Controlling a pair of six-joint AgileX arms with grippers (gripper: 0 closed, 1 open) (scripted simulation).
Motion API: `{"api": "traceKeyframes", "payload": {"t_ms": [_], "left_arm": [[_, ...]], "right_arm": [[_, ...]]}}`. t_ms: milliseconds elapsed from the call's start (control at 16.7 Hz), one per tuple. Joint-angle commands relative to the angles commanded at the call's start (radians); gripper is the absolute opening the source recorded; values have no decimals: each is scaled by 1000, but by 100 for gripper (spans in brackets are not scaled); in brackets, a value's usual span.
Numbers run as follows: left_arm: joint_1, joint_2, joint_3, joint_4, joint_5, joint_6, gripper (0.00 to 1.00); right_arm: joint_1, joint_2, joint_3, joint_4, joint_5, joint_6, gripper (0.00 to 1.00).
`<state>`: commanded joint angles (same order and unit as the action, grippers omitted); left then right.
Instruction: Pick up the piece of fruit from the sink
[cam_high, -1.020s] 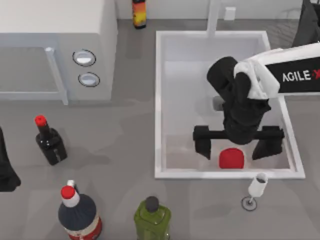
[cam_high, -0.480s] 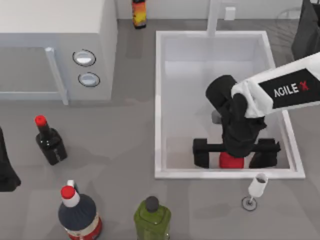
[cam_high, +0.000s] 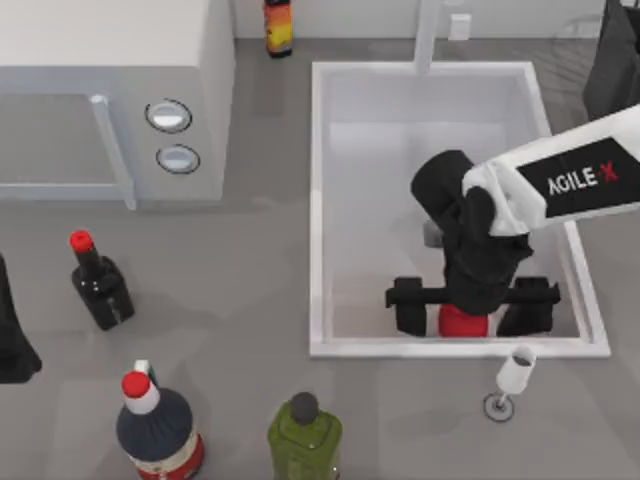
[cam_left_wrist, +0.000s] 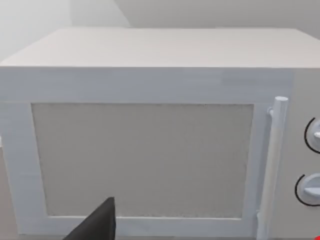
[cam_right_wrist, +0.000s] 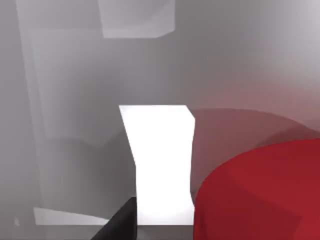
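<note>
A: Where is the fruit (cam_high: 462, 321) right now?

B: On the pale floor of the sink (cam_high: 318, 200), close to its near wall, toward the right half of the basin. It is the one loose thing I can make out in there.

A: And the right tool (cam_high: 471, 306)?

B: Directly above it, reaching down into the basin. Its two dark fingers (cam_high: 408, 305) stand wide apart, one on each side of the red lump, along a line running left to right across the table. They do not look closed on anything yet. In the right wrist view the fruit (cam_right_wrist: 265, 195) sits very close.

A: So what does the next move depend on?

B: I'd say the fruit lying between the fingers, so they only need to close inward.

A: The left arm?

B: Parked at the table's left edge, facing the microwave (cam_left_wrist: 150, 135). I cannot tell how its tool is set.
</note>
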<state>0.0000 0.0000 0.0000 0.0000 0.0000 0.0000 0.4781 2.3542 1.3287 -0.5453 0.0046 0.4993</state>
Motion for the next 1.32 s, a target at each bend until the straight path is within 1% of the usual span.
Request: {"api": "traceKeyframes", "payload": {"t_ms": [300, 360, 780, 840, 960, 1140, 1320], "left_arm": [[0, 0, 0, 0, 0, 0, 100], [0, 0, 0, 0, 0, 0, 100], [0, 0, 0, 0, 0, 0, 100], [0, 0, 0, 0, 0, 0, 100], [0, 0, 0, 0, 0, 0, 100], [0, 0, 0, 0, 0, 0, 100], [0, 0, 0, 0, 0, 0, 100]], "right_arm": [[0, 0, 0, 0, 0, 0, 2], [0, 0, 0, 0, 0, 0, 0], [0, 0, 0, 0, 0, 0, 0], [-2, -61, 16, -36, 21, -10, 0], [-2, -64, 29, -50, 21, -9, 0], [0, -86, 115, -151, 21, -8, 0], [0, -130, 251, -345, 20, -8, 0]]}}
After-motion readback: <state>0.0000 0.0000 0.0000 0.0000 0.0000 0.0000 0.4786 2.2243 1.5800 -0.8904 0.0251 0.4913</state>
